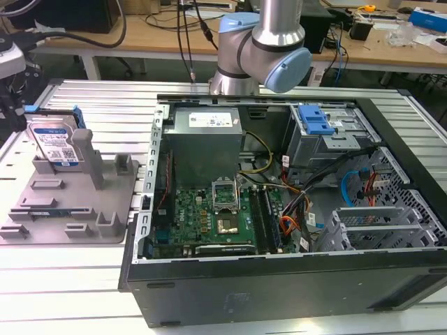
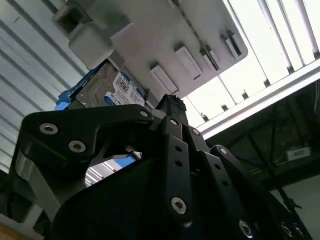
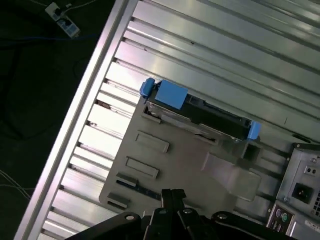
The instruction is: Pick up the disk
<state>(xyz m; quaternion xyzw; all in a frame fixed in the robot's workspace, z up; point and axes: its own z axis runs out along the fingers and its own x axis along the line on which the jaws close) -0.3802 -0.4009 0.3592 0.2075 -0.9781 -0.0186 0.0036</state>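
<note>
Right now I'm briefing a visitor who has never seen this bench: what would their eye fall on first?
Most striking is the open computer case, lying with its green motherboard exposed in the middle of the exterior view. To the exterior view's left, the disk stands upright on edge in the grey fixture plate, its label and blue rails showing. Behind the case rises the arm, silver with blue joint caps.

wooden workbenches (image 1: 157, 40) behind ribbed aluminium table (image 1: 70, 287)
</note>
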